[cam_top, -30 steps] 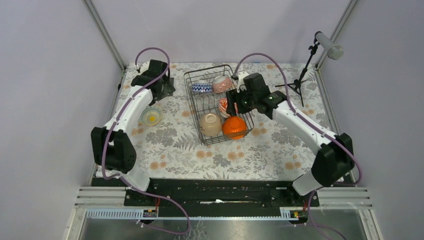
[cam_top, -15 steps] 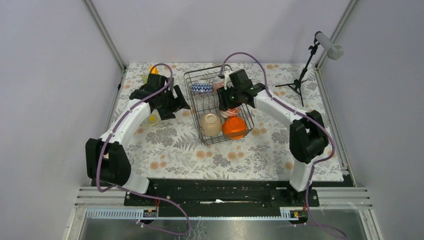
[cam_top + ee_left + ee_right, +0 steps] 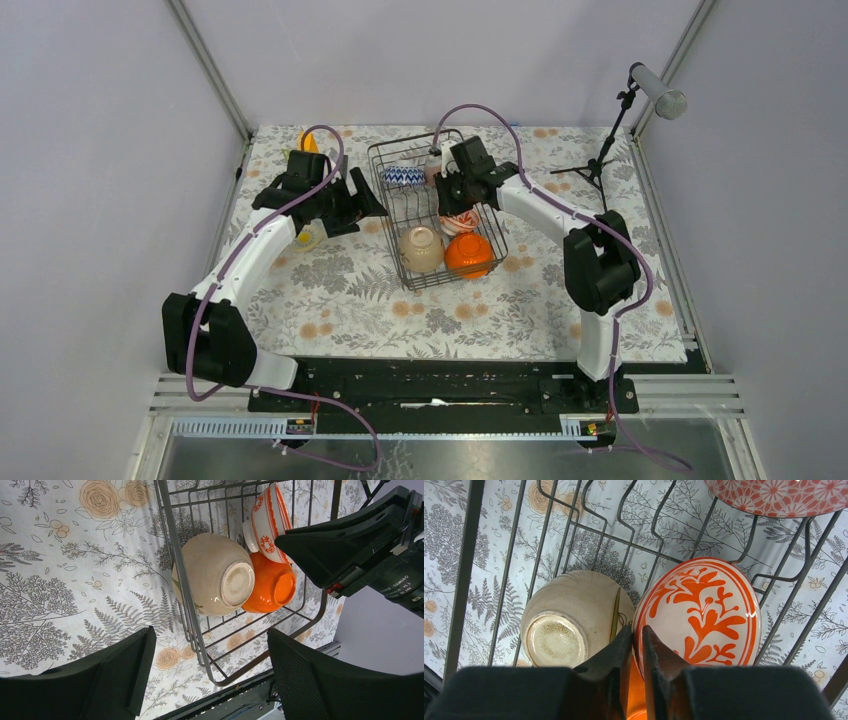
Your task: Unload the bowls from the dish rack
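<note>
Pinching the rim of the red-patterned bowl (image 3: 704,610), the right claw (image 3: 638,636) is clenched with one finger on each face of the thin wall. An edge grip seems the sensible choice, since the bowl stands on its side between the upright prongs of the dish rack (image 3: 464,570), at the centre of the right wrist frame, leaving only the lip free. Its glaze is glossy and slick, so I judge the hold could slip if tilted. To its left the beige bowl (image 3: 574,615) lies tipped over, its rough unglazed foot ring facing the camera. The smooth orange bowl (image 3: 270,587) nestles against the beige one, lower in the rack. The rack is thin black wire with a grid bottom, easy to snag. The left claw (image 3: 210,680) is released, spread wide and holding nothing, just outside the rack wall above the flower-printed table (image 3: 450,320), probably waiting its turn.
</note>
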